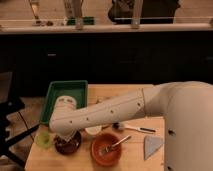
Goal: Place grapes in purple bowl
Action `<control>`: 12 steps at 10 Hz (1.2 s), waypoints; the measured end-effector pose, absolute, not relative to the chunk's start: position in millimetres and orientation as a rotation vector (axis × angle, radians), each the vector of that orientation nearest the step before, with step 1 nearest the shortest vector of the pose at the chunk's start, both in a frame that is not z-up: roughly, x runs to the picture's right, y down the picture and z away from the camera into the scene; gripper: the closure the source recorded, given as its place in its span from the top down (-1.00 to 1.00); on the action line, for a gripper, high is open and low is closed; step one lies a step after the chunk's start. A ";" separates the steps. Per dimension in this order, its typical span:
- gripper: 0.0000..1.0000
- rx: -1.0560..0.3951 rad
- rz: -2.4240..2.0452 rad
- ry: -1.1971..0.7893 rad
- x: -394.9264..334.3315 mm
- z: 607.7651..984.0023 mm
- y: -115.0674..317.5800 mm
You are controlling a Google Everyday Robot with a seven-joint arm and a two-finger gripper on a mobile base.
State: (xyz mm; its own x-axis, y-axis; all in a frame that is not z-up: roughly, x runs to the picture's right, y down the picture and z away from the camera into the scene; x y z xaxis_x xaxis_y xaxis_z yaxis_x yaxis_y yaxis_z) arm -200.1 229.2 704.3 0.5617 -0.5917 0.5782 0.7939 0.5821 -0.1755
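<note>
The purple bowl (67,145) stands near the front left edge of the wooden table (133,156) and looks dark, almost maroon, in this light. The gripper (66,136) is directly above the bowl, at or just inside its rim, and it is mostly hidden by the end of the white arm (107,112). It is shut; whether it is holding something thin cannot be told. The arm's long axis slants up and to the right from the bowl, toward the robot's bulky white body at the right edge of the view.

The grapes cannot be picked out, either at the gripper or in the bowl, so neither their place nor the way their long axis lies can be told.

Just left of the purple bowl sits a small pale green cup (43,139). Behind the bowl lies a green tray (54,92), its long axis running away from the front edge. Just right of the bowl, partly under the arm, is a small white cup (93,131). Further right and slightly nearer the front stands an orange bowl (106,150). A fork (114,145) rests in it, handle pointing up and right, away from the purple bowl. Beyond that, a utensil (134,128) lies roughly crosswise, and a grey cloth (152,146) lies well to the right. A dark counter (105,29) runs across far behind the bowl.
</note>
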 end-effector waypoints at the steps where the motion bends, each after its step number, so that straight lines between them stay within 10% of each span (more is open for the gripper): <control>1: -1.00 -0.441 -0.835 -0.508 -196.8 704.8 228.2; 5: -0.76 -0.434 -0.813 -0.542 -195.8 704.8 227.9; 12: 0.59 -0.435 -0.802 -0.565 -195.7 703.9 228.7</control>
State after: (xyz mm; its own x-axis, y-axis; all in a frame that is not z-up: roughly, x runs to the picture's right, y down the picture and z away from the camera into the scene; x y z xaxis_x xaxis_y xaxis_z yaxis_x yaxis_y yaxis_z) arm -195.7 228.7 703.9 0.5630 -0.5456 0.6208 0.7685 0.6219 -0.1505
